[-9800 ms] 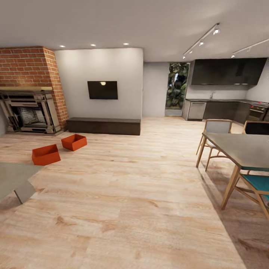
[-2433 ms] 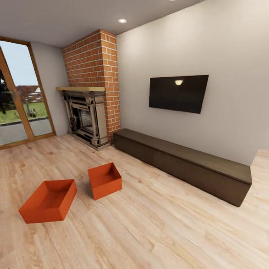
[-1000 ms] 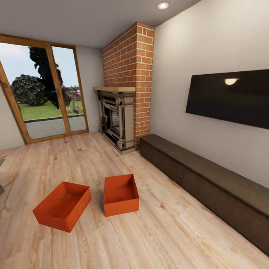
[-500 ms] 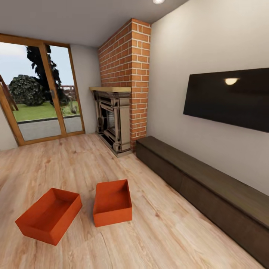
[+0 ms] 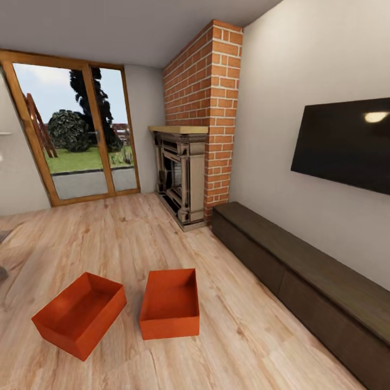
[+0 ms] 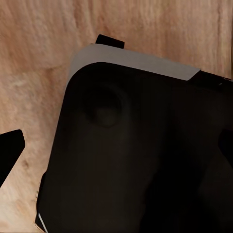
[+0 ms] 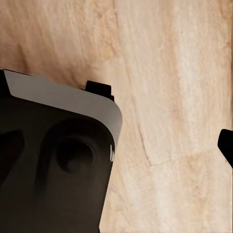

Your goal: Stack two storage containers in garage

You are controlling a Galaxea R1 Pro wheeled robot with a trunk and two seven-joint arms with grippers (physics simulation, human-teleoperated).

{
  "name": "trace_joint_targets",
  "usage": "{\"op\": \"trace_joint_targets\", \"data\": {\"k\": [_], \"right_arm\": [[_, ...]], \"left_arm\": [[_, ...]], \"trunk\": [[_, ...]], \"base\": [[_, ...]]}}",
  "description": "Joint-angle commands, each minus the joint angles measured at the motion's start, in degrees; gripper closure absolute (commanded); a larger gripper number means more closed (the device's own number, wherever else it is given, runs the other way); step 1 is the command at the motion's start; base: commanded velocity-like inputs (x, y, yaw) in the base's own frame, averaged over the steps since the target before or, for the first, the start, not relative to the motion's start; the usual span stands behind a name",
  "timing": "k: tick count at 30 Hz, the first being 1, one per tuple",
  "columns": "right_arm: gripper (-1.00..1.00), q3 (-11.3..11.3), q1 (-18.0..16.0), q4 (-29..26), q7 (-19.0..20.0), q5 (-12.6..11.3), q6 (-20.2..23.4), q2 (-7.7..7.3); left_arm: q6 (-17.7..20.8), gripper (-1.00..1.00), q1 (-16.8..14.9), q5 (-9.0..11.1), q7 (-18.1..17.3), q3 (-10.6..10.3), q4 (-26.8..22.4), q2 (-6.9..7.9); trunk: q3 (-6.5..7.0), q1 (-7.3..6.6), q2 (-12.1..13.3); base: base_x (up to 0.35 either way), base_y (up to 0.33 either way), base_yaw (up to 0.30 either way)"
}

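I've rolled closer — the two bins (image 5: 79, 315) (image 5: 170, 303) sit near, nearly touching. My claws are open and empty. Grabbing one carelessly could knock its neighbour askew.

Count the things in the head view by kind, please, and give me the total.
Orange-red storage containers: 2
Brick fireplace: 1
Wall television: 1
Long dark low cabinet: 1
Wood-framed glass doors: 1 set
Total: 6
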Motion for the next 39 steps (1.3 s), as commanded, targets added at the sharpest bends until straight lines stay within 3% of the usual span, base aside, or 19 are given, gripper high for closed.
{"op": "trace_joint_targets", "data": {"k": [1, 10, 21, 39], "right_arm": [[-1.00, 0.30, -0.06, 0.16, -0.18, 0.02, -0.30, 0.01], [-1.00, 0.33, -0.06, 0.16, -0.16, 0.08, -0.27, 0.03], [-1.00, 0.21, -0.06, 0.16, -0.11, -0.07, -0.29, 0.24], [-1.00, 0.30, -0.06, 0.16, -0.11, -0.15, -0.30, -0.01]], "left_arm": [[0.36, -1.00, 0.00, 0.38, 0.22, 0.01, -0.15, -0.03], [0.27, -1.00, 0.00, 0.32, 0.22, 0.02, -0.20, -0.04], [0.33, -1.00, 0.00, 0.02, 0.11, -0.22, -0.55, -0.12], [0.32, -1.00, 0.00, -0.29, 0.04, -0.51, -0.41, -0.14]], "trunk": [[-0.06, 0.03, -0.03], [-0.06, 0.03, -0.03], [-0.06, 0.03, -0.03], [-0.06, 0.03, -0.03]], "base": [[0.320, -0.014, 0.274], [0.277, 0.000, 0.233], [0.081, 0.003, 0.017], [0.306, 0.135, 0.000]]}}
